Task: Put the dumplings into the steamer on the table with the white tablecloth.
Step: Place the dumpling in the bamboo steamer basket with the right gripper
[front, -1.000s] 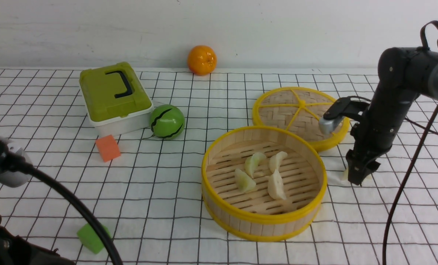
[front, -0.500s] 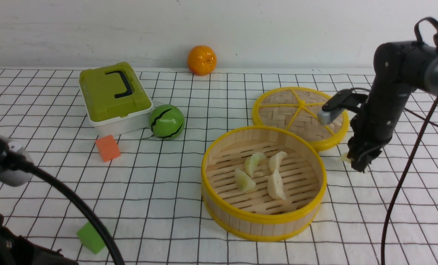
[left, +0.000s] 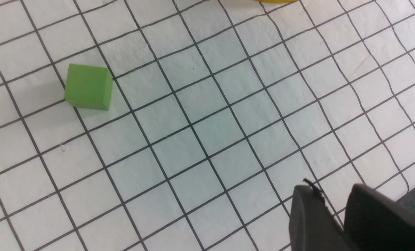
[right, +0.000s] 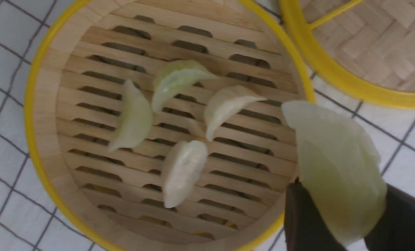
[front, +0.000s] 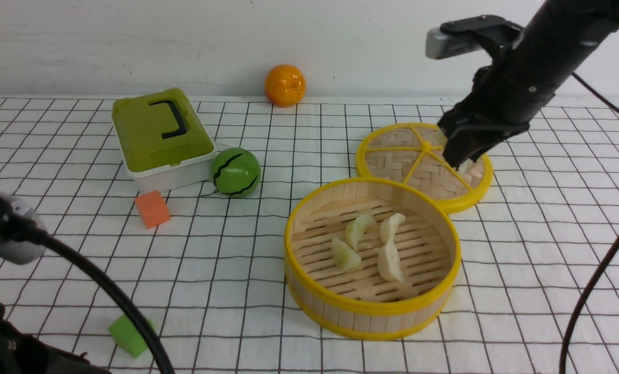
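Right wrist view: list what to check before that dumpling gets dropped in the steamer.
1. Grip on the held dumpling by the right gripper: ok.
2. The lid off the steamer, lying beside it: ok.
3. Free slats around the four dumplings inside: ok.
4. The held dumpling above the steamer floor: not ok, it appears just outside the rim.
5. The left gripper clear of the steamer: ok.

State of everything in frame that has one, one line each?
steamer: uncovered, four dumplings inside
lid: off, lying flat beside the steamer
fifth dumpling: airborne, clamped in right gripper
right gripper: shut on the fifth dumpling
left gripper: empty
green box: closed
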You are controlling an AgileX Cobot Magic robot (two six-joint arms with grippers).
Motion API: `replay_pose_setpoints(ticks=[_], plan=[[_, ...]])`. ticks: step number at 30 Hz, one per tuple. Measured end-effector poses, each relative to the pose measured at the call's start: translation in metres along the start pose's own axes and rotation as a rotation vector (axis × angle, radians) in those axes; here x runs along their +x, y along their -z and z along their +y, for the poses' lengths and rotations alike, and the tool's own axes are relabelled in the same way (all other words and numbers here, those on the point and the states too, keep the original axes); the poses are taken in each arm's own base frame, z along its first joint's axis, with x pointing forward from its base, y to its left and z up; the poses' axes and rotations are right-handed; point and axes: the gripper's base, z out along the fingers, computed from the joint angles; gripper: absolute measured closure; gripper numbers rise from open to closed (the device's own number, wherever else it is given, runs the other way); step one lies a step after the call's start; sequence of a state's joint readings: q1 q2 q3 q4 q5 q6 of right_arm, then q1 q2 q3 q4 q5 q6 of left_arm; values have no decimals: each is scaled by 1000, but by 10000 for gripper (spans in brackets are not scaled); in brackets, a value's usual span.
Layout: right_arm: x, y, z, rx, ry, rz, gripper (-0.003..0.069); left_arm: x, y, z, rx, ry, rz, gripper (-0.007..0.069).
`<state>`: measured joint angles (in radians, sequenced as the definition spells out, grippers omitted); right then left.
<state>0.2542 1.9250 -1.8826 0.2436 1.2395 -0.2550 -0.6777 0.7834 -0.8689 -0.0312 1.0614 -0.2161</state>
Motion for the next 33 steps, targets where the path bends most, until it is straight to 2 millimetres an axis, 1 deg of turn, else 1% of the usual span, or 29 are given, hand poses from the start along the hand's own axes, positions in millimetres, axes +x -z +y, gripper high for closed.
replay_pose_setpoints(ticks=[2,4,5,6,7,8,9,11,14,17,19,20,22,24,25,26,29,31,33], plan=[[5,-14,16,-25,12,46,428,0,0,0,-1,-17,3,467],[7,-21,22,-36,16,71,428,1,0,0,-1,-28,7,465],[12,-35,31,-53,22,115,428,1,0,0,-2,-36,9,462],[13,-35,31,-54,23,118,428,1,0,0,-2,-36,9,462],[16,-49,35,-62,26,156,428,1,0,0,-1,-39,11,461],[17,-51,36,-63,28,162,428,1,0,0,-1,-40,11,461],[19,-63,35,-66,17,192,428,1,0,0,-2,-42,12,459],[19,-71,33,-62,2,211,428,1,0,0,-2,-45,12,459],[23,-93,26,-26,-65,261,428,2,0,0,-2,-58,17,458],[27,-110,19,25,-97,303,428,2,0,0,-4,-62,23,454],[28,-114,16,41,-105,314,428,3,0,0,-4,-62,28,453],[29,-119,14,62,-117,326,428,3,0,0,-4,-62,35,450],[30,-122,13,67,-122,331,428,3,0,1,-4,-62,38,449],[30,-122,13,69,-127,331,396,3,0,1,-4,-63,38,447],[30,-122,13,69,-126,331,392,3,0,1,-4,-63,38,447],[29,-122,13,69,-127,329,350,3,0,1,-4,-66,38,444],[29,-120,13,64,-127,321,268,4,0,1,-4,-80,39,442],[27,-111,15,60,-104,300,223,6,1,1,-7,-84,53,441],[25,-98,17,60,-88,273,207,9,3,2,-7,-83,57,442]])
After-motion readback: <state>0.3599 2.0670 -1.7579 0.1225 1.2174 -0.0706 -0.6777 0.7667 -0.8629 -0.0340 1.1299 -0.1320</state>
